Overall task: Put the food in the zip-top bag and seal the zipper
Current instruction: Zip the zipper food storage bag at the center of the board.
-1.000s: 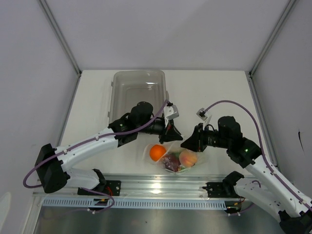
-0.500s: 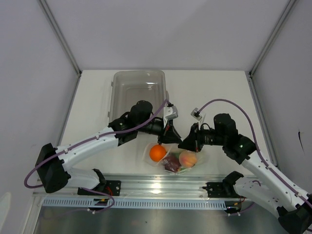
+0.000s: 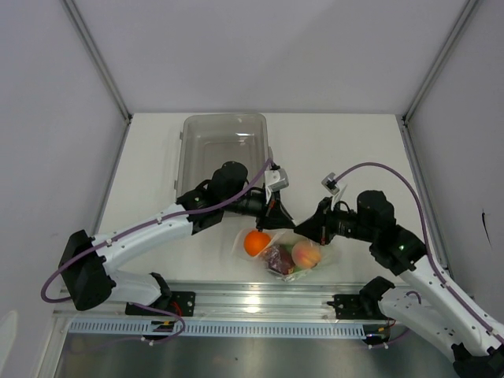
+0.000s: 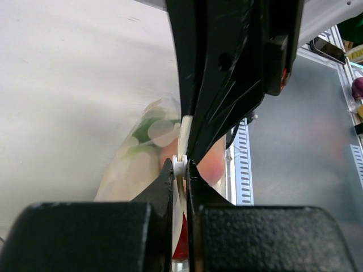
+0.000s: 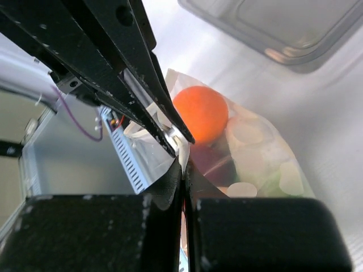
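White table [image 3: 354,150]: zip-top bag [image 3: 293,260] mouth points to far edge, bottom nearside.

Desk: white matte desk [image 3: 339,150], closed in by pale panels on the left, right and far sides, with a metal rail [image 3: 260,303] along its near edge.
Tray: rigid grey translucent tray [image 3: 224,119] lying flat on the far part, left of centre, close to the back panel.
Zip-top bag: clear crinkly zip-top bag [image 3: 272,252] at mid-desk by the near edge, between tray and rail, its belly on the surface.
Bag contents: orange [image 3: 255,242] at left, peach-coloured fruit [image 3: 305,253] at right, dark red bulb [image 3: 282,264] between them.
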You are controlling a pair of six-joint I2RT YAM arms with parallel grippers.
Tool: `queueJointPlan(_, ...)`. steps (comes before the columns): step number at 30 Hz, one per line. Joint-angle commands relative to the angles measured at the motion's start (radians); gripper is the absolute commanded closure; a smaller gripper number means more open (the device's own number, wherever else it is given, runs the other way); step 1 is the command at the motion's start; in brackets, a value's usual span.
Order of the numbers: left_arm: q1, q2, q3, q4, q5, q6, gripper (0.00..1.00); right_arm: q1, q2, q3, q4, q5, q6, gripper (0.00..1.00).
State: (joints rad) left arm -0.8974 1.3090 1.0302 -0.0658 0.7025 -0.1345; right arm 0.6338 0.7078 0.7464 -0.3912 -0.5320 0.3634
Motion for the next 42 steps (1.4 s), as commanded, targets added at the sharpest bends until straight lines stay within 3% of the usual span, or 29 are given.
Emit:
queueJointPlan(1,0.006,0.013,-0.016,-0.055,-0.028,-0.016,0.99,0.003,-0.085,0.010,0.132,0.127,0.066,1.00)
queueJointPlan(9,0.006,-0.034,-0.073,-0.088,-0.041,-0.010,0.99,0.000,-0.143,-0.004,0.127,0.289,0.106,1.00)
queueJointPlan(20,0.006,-0.145,-0.182,-0.161,-0.097,-0.027,1.00,-0.026,-0.203,-0.013,0.075,0.395,0.138,1.00)
queueJointPlan(23,0.006,-0.241,-0.225,-0.187,-0.133,-0.066,0.99,-0.054,-0.218,-0.006,0.057,0.426,0.147,1.00)
queueJointPlan(42,0.006,-0.491,-0.372,-0.285,-0.179,-0.165,0.99,-0.192,-0.211,-0.012,0.064,0.351,0.166,1.00)
